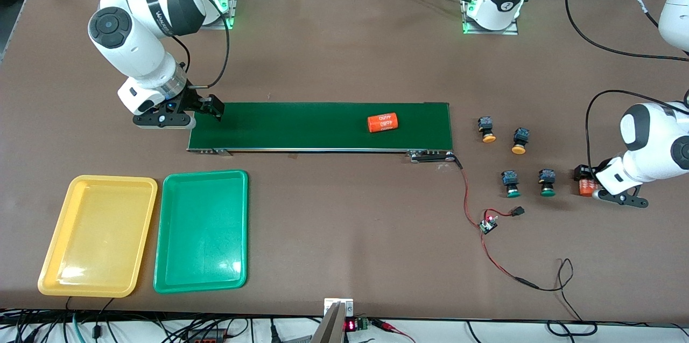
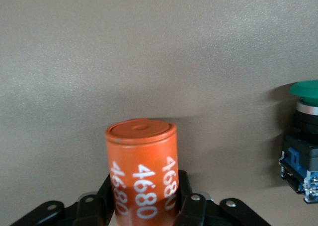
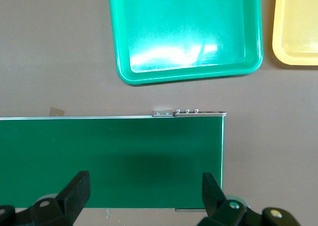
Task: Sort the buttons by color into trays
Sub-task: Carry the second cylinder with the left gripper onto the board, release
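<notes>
Fingers (image 2: 191, 206) of the left gripper (image 2: 145, 208) were pinching an orange can (image 2: 142, 164) with white numbers on it. The can lay on its side on the table (image 1: 344, 52), at the left arm's end, and the black fingers pressed it from both sides low down. In the front view only a bit of orange (image 1: 586, 187) showed next to that gripper (image 1: 592, 184).

The right gripper (image 3: 146, 196) hung over the end of the dark green belt (image 1: 301, 125) nearest the right arm. Its two fingers were spread wide apart and held nothing. From the front it (image 1: 207, 109) showed just above the belt's edge.

Four buttons sat on the table between the belt and the left gripper. Each had a dark block body with some blue, and a round cap. Two had yellow caps: one (image 1: 487, 128) near the belt's end, the other (image 1: 520, 140) just beside it. Two had green caps: one (image 1: 511, 182) and another (image 1: 547, 182), both nearer the front camera than the yellow ones. The second green one was the closest to the held can, and the left wrist view showed it (image 2: 303, 141) near the can, not touching.

A second orange can (image 1: 382, 122) lay on its side on the belt.

Two trays sat side by side near the right arm's end, nearer the camera than the belt. The yellow tray (image 1: 51, 278) was closer to the table's end, and the green tray (image 1: 200, 285) was next to it. No buttons were in them.
</notes>
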Controlling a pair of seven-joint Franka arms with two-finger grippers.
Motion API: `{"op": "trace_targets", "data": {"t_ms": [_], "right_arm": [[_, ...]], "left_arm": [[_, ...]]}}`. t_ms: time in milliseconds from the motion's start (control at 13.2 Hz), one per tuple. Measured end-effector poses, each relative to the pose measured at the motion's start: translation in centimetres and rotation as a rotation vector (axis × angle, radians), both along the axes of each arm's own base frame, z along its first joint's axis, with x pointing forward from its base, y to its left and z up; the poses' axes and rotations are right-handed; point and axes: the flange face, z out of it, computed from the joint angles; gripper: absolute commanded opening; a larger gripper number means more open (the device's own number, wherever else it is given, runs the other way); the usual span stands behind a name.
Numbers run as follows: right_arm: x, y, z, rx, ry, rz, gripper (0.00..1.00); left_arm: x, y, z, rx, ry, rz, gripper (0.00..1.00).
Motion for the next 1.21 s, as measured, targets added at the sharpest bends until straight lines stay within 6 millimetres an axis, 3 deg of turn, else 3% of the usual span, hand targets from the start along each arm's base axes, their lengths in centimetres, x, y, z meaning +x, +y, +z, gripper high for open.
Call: {"op": "trace_targets", "data": {"t_ms": [151,227,454,605,831,983,1209], "right_arm": [[0.0,0.0,0.0,0.000,-0.001,0.000,1.00],[0.0,0.0,0.0,0.000,-0.001,-0.001,1.00],[0.1,-0.2,0.0,0.000,-0.001,-0.003,1.00],[0.1,-0.3,0.0,0.000,-0.002,-0.004,1.00],[0.1,-0.4,0.0,0.000,-0.001,-0.007,1.00],[0.1,-0.4,0.0,0.000,-0.001,-0.008,1.00],[0.2,-0.6,0.0,0.000,-0.001,-0.010,1.00]], "left_arm": [[0.3,-0.7,0.9,-0.005,0.039,-0.018,0.26],[1.0,-1.8,2.5,-0.010,0.068,-0.037,0.25],[2.6,-7.0,10.9,-0.001,0.122,-0.125,0.24],[1.5,-12.5,15.6,-0.001,0.228,-0.213,0.15],[-1.5,-25.3,20.2,-0.042,0.369,-0.430,0.15],[-3.4,-31.9,20.4,-0.107,0.391,-0.582,0.15],[-5.1,-40.2,16.3,-0.202,0.362,-0.804,0.14]]}}
